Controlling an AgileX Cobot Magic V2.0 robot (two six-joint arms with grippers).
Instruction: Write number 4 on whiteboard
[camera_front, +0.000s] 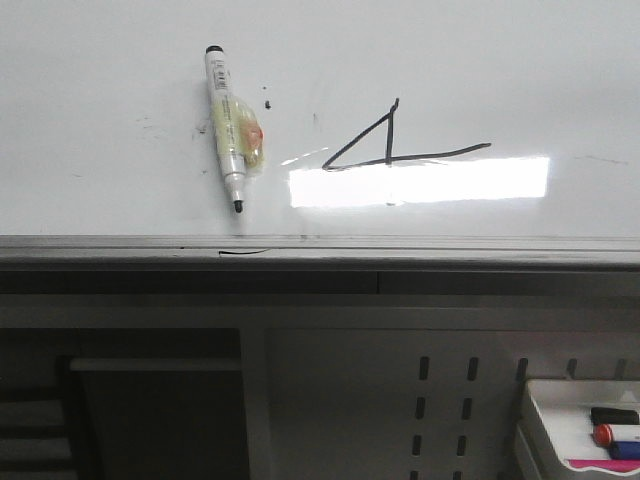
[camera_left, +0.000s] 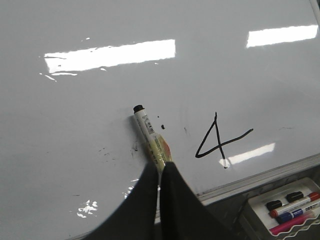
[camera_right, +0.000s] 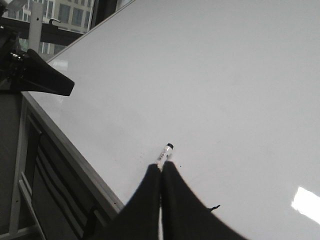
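The number 4 (camera_front: 392, 130) is drawn in thin black line on the whiteboard (camera_front: 500, 60), with a long stroke running right. It also shows in the left wrist view (camera_left: 216, 135). A white marker (camera_front: 232, 130) with a yellow-orange label lies loose on the board left of the 4, uncapped tip toward the near rim. No gripper shows in the front view. My left gripper (camera_left: 160, 167) is shut, and the marker (camera_left: 150, 132) shows just past its tips. My right gripper (camera_right: 161, 167) is shut too, with the marker (camera_right: 165, 152) beyond it. Neither holds it.
The board's grey rim (camera_front: 400, 245) runs along the near edge, with a short curved black line (camera_front: 243, 252) on it. A white tray (camera_front: 560, 410) of coloured markers sits below at the right. A bright glare patch (camera_front: 420, 182) lies under the 4.
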